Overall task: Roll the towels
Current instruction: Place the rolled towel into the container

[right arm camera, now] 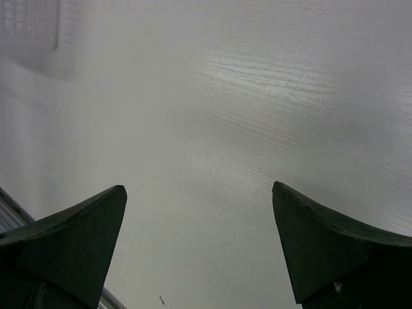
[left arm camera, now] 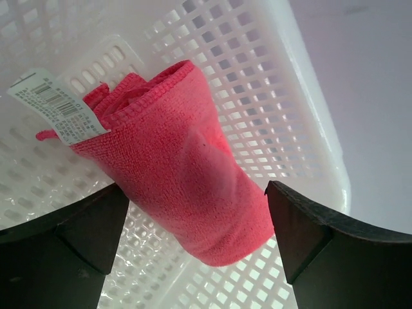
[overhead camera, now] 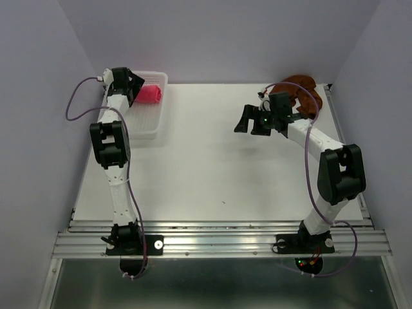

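A rolled pink-red towel [left arm camera: 180, 167] with a white barcode tag lies inside the white plastic basket [left arm camera: 283, 116]; from above, the pink-red towel [overhead camera: 149, 94] sits at the basket's far end. My left gripper [left arm camera: 196, 199] stands open around the roll's near end, its fingers clear of the cloth. A crumpled rust-brown towel [overhead camera: 304, 90] lies at the table's back right, partly hidden by the right arm. My right gripper [overhead camera: 252, 123] hangs open over bare table, left of that towel, with nothing between its fingers [right arm camera: 84, 238].
The white basket [overhead camera: 147, 122] stands at the back left of the white table [overhead camera: 212, 174]. Purple walls close in on three sides. A metal rail [overhead camera: 219, 239] runs along the near edge by the arm bases.
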`<act>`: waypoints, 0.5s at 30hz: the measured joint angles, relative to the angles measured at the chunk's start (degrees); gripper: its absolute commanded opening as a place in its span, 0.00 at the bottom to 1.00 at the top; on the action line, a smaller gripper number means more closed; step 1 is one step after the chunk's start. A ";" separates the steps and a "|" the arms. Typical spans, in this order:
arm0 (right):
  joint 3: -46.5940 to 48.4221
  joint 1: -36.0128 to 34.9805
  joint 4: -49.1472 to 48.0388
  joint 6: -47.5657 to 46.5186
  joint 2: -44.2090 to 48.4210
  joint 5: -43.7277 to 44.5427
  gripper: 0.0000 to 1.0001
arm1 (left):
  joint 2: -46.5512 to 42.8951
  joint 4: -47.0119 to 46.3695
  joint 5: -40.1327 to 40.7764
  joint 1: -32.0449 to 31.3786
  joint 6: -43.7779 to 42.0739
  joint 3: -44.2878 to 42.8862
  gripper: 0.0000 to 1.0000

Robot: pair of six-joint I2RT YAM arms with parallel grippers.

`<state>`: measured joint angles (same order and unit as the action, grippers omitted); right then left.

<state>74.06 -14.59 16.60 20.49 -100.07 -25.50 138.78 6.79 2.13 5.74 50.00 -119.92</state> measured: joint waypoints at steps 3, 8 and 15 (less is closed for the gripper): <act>0.28 0.00 0.44 -0.37 0.00 -0.07 1.00 | -0.92 0.98 -0.13 0.02 -0.28 -1.01 0.99; 1.79 0.00 1.38 -0.52 0.00 1.16 1.00 | -2.45 2.84 -0.59 0.02 -1.29 -2.62 0.99; 11.17 0.02 3.08 -0.13 -0.07 16.44 1.00 | -8.09 7.21 -4.70 0.63 -5.01 -3.02 0.99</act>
<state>85.23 -14.57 19.68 20.36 -100.14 -9.06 130.69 14.00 -2.57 6.37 44.99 -122.93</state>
